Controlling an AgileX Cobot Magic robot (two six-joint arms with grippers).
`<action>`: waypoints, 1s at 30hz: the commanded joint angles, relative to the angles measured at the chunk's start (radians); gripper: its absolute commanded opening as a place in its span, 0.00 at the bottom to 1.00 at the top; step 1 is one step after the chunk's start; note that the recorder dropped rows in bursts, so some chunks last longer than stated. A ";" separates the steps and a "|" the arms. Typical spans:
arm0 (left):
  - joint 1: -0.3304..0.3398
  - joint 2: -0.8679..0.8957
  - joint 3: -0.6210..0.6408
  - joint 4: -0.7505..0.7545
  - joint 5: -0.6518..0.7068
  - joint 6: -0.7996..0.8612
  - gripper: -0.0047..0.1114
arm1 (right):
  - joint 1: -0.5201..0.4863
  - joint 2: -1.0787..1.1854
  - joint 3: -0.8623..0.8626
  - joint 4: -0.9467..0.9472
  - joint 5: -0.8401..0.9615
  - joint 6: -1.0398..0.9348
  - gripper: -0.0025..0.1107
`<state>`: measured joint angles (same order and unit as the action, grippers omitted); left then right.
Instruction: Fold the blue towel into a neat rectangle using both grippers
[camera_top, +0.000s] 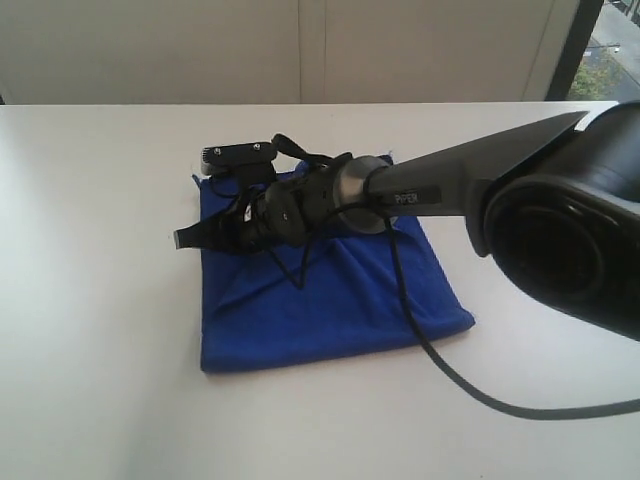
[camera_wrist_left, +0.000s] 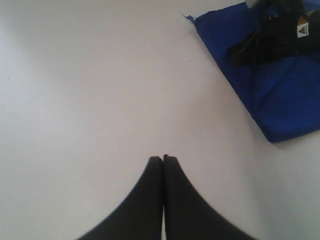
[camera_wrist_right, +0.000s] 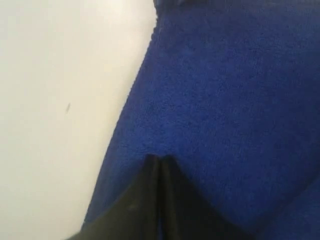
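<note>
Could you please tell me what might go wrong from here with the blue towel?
1. The right gripper, fingers shut, sits low over the blue towel near its edge. A sideways move could drag and rumple the cloth.
2. The black cable hangs across the towel's corner and might snag it when the arm pulls back.

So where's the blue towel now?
The blue towel lies spread out on the table, centre of the exterior view, under the right arm and its shut jaws.
</note>
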<state>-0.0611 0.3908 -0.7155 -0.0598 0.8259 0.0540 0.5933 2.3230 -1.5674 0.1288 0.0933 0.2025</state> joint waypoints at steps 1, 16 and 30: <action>-0.001 -0.006 0.006 -0.003 0.006 -0.005 0.04 | -0.009 0.005 -0.001 -0.010 0.050 0.011 0.02; -0.001 -0.006 0.006 -0.003 0.006 -0.005 0.04 | -0.113 -0.316 -0.001 -0.091 0.463 -0.073 0.02; -0.001 -0.006 0.006 -0.003 0.006 -0.005 0.04 | -0.297 -0.300 0.242 -0.224 0.546 -0.131 0.02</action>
<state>-0.0611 0.3908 -0.7155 -0.0598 0.8259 0.0540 0.3017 2.0170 -1.3503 -0.0902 0.6774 0.0845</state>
